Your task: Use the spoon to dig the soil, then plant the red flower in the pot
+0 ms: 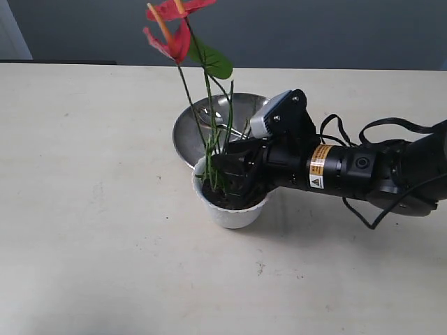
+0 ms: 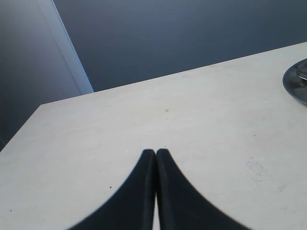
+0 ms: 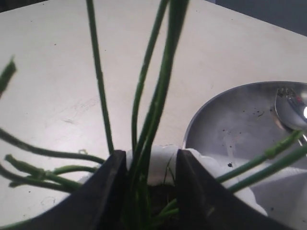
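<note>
My right gripper (image 1: 222,169) over white pot (image 1: 232,209) near table (image 1: 91,209) centre, fingers (image 3: 108,191) narrowly apart around red flower (image 1: 174,31) stems, upright in dark soil (image 1: 234,199). Just behind pot: steel plate (image 1: 234,115) holding spoon (image 1: 208,115). My left gripper (image 2: 155,158) pressed closed, empty.

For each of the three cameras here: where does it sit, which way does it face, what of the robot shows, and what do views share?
Exterior: raised, looking down at the cream table, white scalloped pot, red flower; right arm shows.
Left wrist: low over bare table; shut left gripper shows.
Right wrist: behind right gripper, facing green stems.
Shared: all three catch the round steel plate; exterior and right wrist the steel teaspoon.
</note>
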`<state>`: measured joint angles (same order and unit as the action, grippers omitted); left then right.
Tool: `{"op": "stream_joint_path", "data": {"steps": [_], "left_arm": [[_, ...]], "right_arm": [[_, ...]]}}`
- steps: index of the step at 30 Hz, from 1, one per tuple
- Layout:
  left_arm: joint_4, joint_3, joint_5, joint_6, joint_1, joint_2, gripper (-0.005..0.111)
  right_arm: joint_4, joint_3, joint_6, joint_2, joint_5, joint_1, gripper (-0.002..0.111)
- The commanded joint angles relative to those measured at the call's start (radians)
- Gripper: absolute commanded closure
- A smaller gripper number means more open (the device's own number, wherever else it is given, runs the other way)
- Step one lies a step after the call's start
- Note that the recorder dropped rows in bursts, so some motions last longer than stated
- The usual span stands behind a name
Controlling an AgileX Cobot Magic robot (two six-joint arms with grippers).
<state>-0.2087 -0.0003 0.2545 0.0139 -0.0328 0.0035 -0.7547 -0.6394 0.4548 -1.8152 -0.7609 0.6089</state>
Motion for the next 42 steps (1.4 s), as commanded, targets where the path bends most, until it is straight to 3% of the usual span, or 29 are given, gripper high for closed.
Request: {"op": "stream_joint_path", "data": {"steps": [1, 7, 14, 37, 42], "left_arm": [[0.005, 0.0, -0.011, -0.003, 0.001, -0.004, 0.106], [0.005, 0.0, -0.011, -0.003, 0.001, -0.004, 0.106], [0.005, 0.0, -0.011, -0.003, 0.001, -0.004, 0.106], [0.005, 0.0, -0.011, -0.003, 0.001, -0.004, 0.106], [0.005, 0.0, -0.011, -0.003, 0.001, -0.004, 0.106]], "right_arm": [[-0.068, 0.025, -0.007, 0.016, 0.14, -0.001, 0.071], [-0.103, 0.026, 0.035, 0.056, 0.158, -0.001, 0.071], [-0.149, 0.026, 0.057, 0.06, 0.193, -0.001, 0.047], [-0.334, 0.026, 0.246, 0.167, 0.284, -0.001, 0.046], [-0.338, 0.026, 0.256, 0.167, 0.288, -0.001, 0.04]]}}
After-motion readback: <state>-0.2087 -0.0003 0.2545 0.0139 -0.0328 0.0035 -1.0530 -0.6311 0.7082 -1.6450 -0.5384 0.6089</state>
